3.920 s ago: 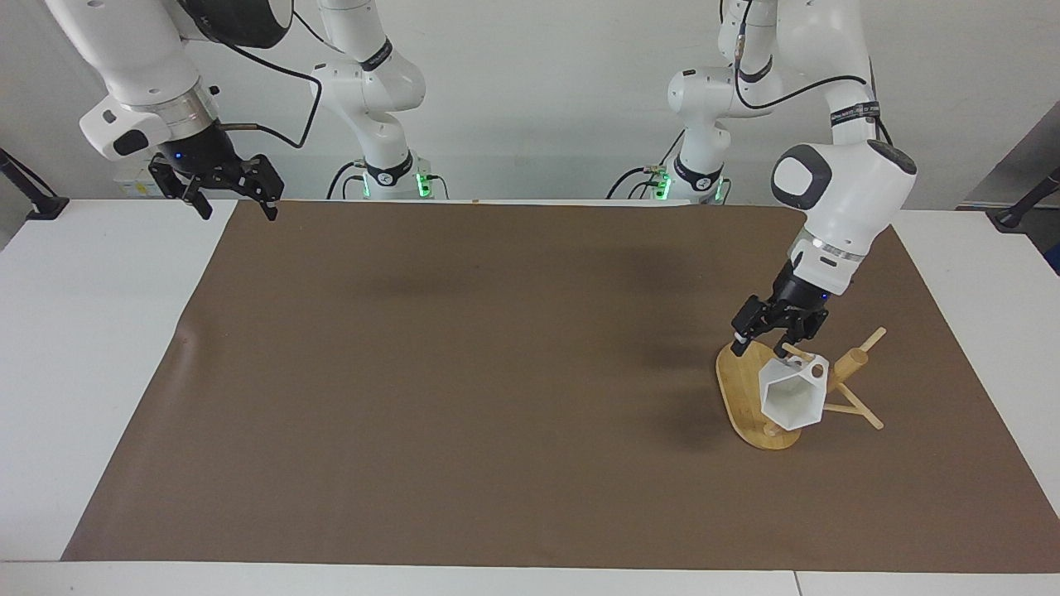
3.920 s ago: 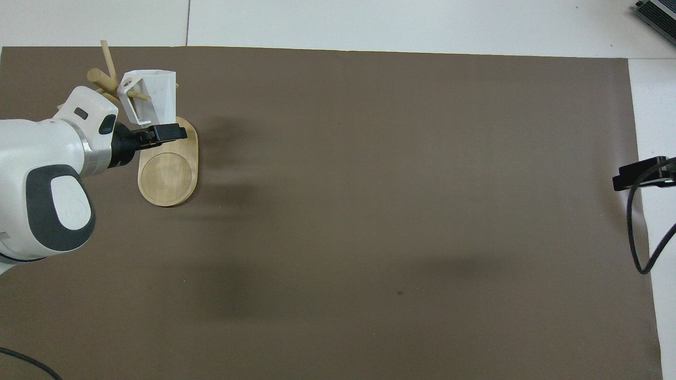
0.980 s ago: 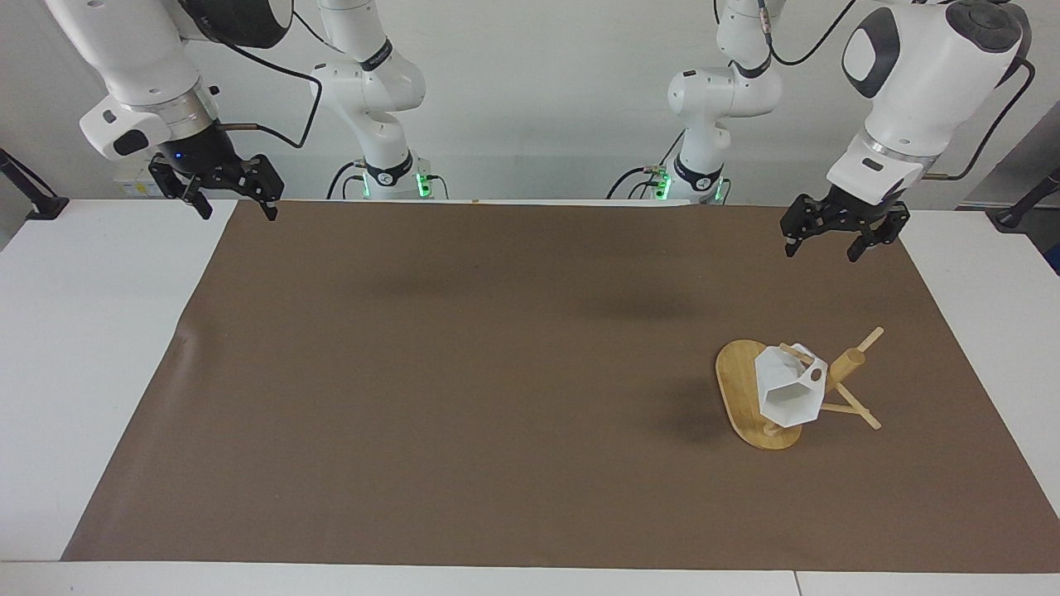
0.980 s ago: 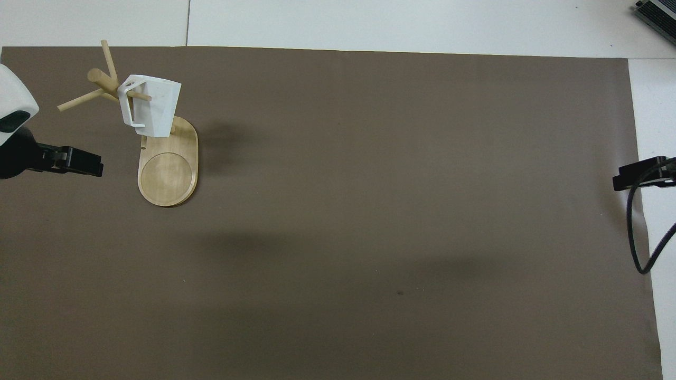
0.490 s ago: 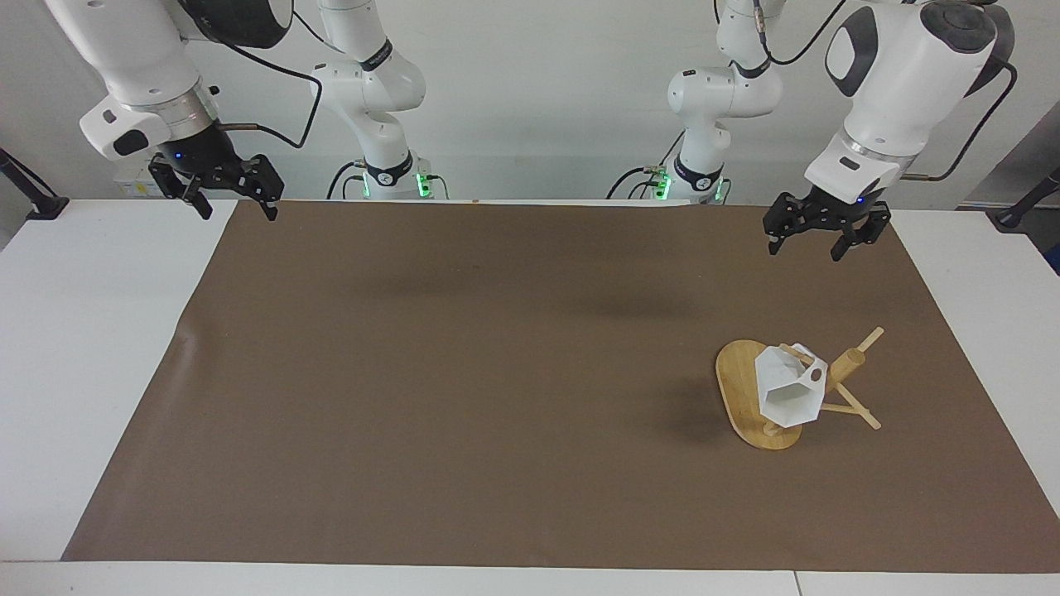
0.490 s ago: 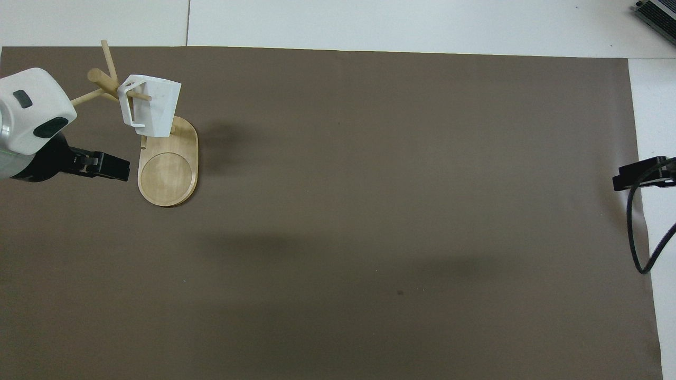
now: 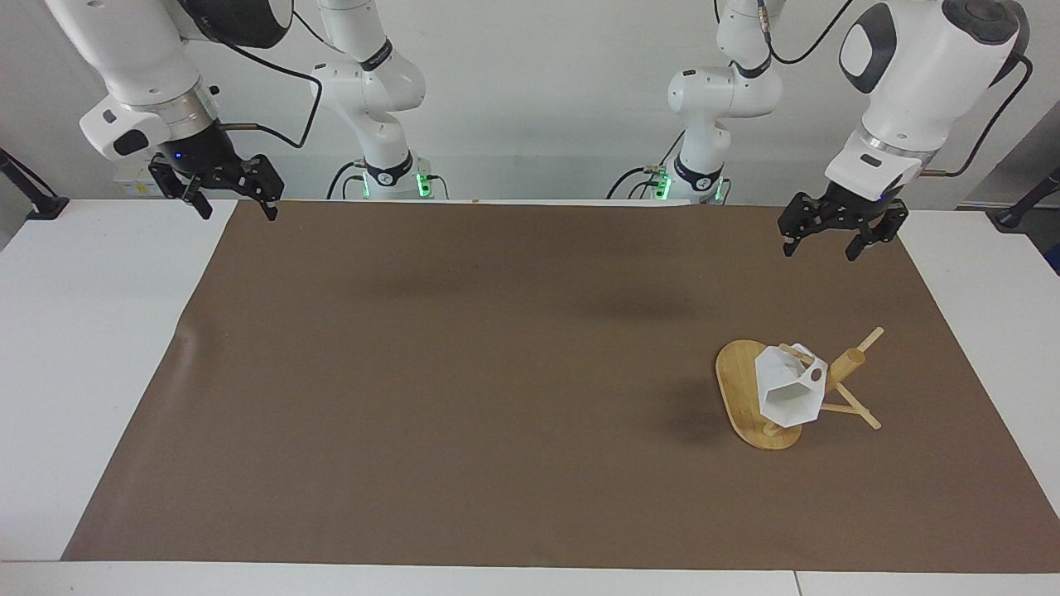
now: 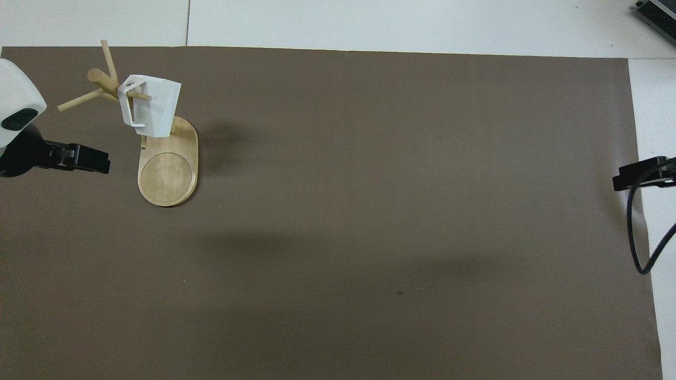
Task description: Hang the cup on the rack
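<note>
Up at the robots' edge of the worktop (image 7: 530, 372), the left tool (image 7: 835, 234) now hangs high with its fingers spread and empty, lifted clear of the rack (image 7: 766, 397) it was touching seconds ago, while the right tool (image 7: 217, 190), also open and empty, waits over its own corner. Farther out, toward the left arm's end, the cup (image 7: 788, 391) hangs by its handle on a peg, unsupported by any tool, so the hanging looks done.
</note>
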